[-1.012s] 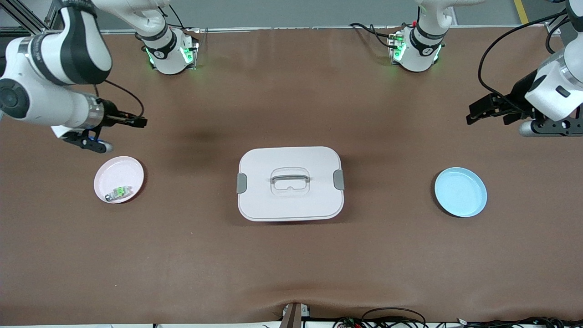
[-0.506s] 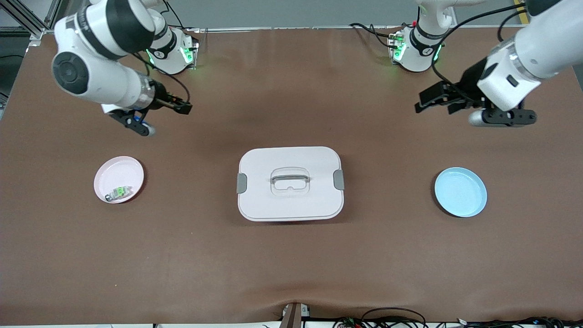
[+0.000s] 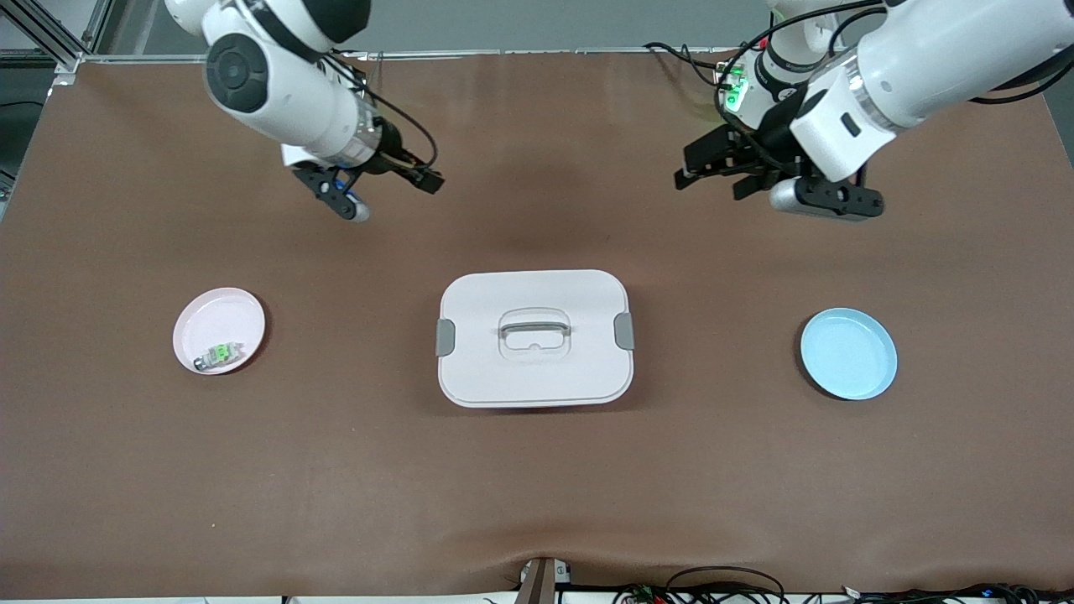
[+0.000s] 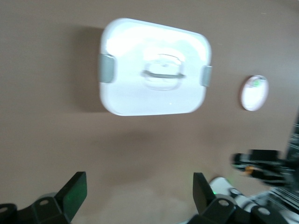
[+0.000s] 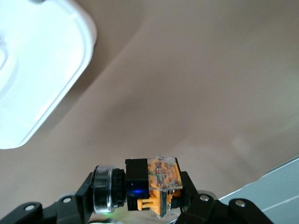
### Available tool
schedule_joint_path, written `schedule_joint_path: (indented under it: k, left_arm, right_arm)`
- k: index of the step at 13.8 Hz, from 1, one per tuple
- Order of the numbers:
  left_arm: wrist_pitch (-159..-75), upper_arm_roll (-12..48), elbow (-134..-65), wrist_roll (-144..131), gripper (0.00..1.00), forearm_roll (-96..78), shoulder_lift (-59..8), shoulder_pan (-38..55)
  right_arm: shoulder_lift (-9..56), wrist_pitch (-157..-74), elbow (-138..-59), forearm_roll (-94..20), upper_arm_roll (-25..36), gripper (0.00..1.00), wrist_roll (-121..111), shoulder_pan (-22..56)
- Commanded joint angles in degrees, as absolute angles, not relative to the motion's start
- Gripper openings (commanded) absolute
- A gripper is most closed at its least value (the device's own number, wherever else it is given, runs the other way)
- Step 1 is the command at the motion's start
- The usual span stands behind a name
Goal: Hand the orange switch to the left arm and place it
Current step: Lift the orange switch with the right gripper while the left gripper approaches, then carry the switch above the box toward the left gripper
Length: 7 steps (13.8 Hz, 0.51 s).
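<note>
My right gripper (image 3: 426, 179) is shut on the orange switch (image 5: 161, 179), a black body with an orange and clear block and a silver ring. It hangs over the bare table between the box (image 3: 534, 337) and the right arm's base. The gripper's fingers clamp the switch in the right wrist view (image 5: 140, 187). My left gripper (image 3: 693, 174) is open and empty over the table near the left arm's base. Its jaws stand wide apart in the left wrist view (image 4: 138, 193). The white lidded box also shows in the left wrist view (image 4: 154, 67) and the right wrist view (image 5: 32, 70).
A pink plate (image 3: 219, 319) holding a green-and-grey switch (image 3: 220, 355) lies toward the right arm's end. A blue plate (image 3: 848, 353) lies toward the left arm's end. The left wrist view shows the right arm's gripper (image 4: 257, 165) and the pink plate (image 4: 253, 93).
Both arms have swung in from the table's ends toward the middle. The right gripper still carries the switch, and the left gripper stays open.
</note>
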<state>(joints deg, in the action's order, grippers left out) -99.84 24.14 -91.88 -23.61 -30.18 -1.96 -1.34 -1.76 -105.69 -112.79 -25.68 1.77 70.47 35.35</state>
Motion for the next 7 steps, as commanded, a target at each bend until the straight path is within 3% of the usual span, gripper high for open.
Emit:
schedule_joint_path:
  k: [1, 7]
  left_arm:
    - [-104.0, 26.4, -93.3, -23.9, 1.00, -33.8, -2.8, -1.8]
    - [-113.4, 30.2, -106.2, -24.0, 1.00, -38.7, 3.8, -2.1]
  right_arm:
    - [3.2, -107.0, -106.6, -30.5, 2.6, 0.19, 77.7, 38.1]
    - [11.8, -116.1, -96.8, -32.8, 2.5, 0.19, 91.6, 44.4]
